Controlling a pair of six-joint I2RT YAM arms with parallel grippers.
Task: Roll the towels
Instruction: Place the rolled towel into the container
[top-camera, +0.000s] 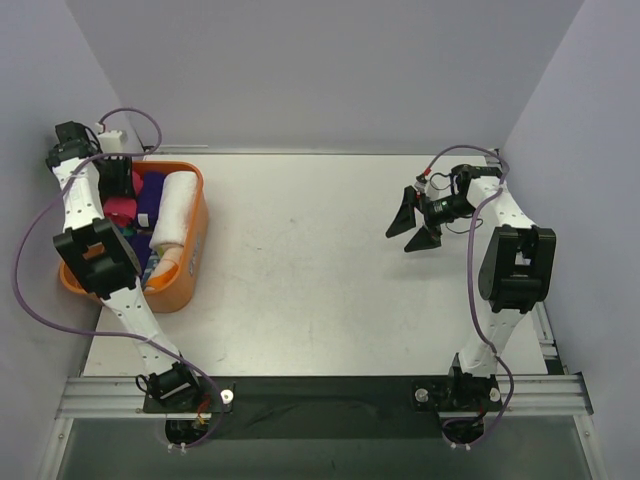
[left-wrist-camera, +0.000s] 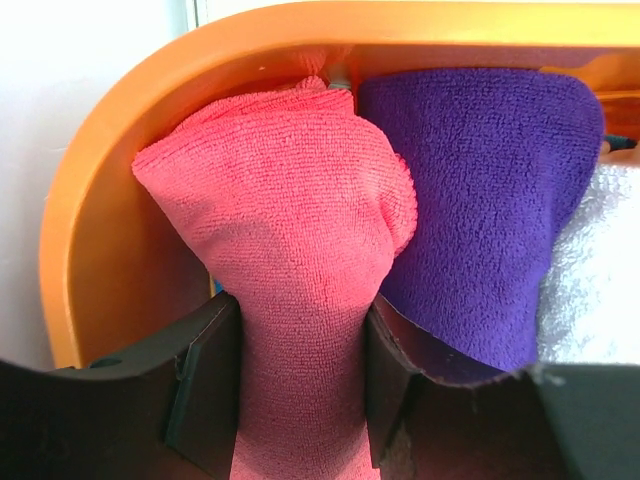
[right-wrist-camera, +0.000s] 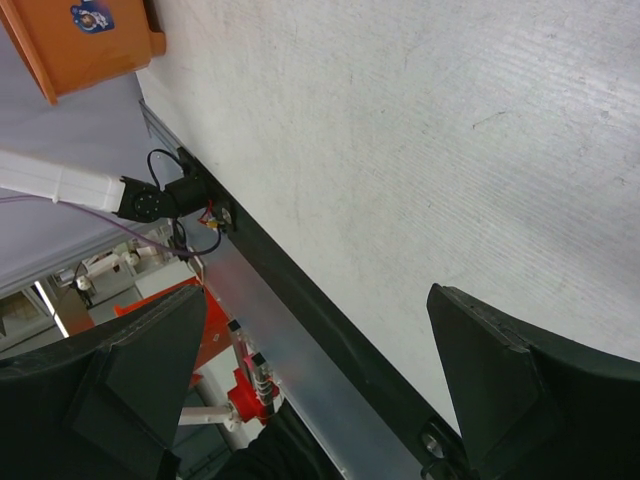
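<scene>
Several towels stand rolled in the orange basket (top-camera: 192, 250) at the left of the table. My left gripper (left-wrist-camera: 300, 385) reaches into the basket's far end and is shut on the hot pink towel (left-wrist-camera: 290, 230), its jaws pinching the cloth on both sides. A dark purple towel (left-wrist-camera: 490, 200) lies right beside it, and a white towel (left-wrist-camera: 600, 280) shows at the right edge. From above, the pink towel (top-camera: 120, 209), the purple towel (top-camera: 150, 195) and the white roll (top-camera: 175, 205) show in the basket. My right gripper (top-camera: 412, 222) hangs open and empty above the table's right side.
The basket's orange rim (left-wrist-camera: 100, 200) curves close round the left gripper, near the left wall. The basket's corner (right-wrist-camera: 85, 40) shows far off in the right wrist view. A metal rail (top-camera: 320, 395) runs along the table's near edge.
</scene>
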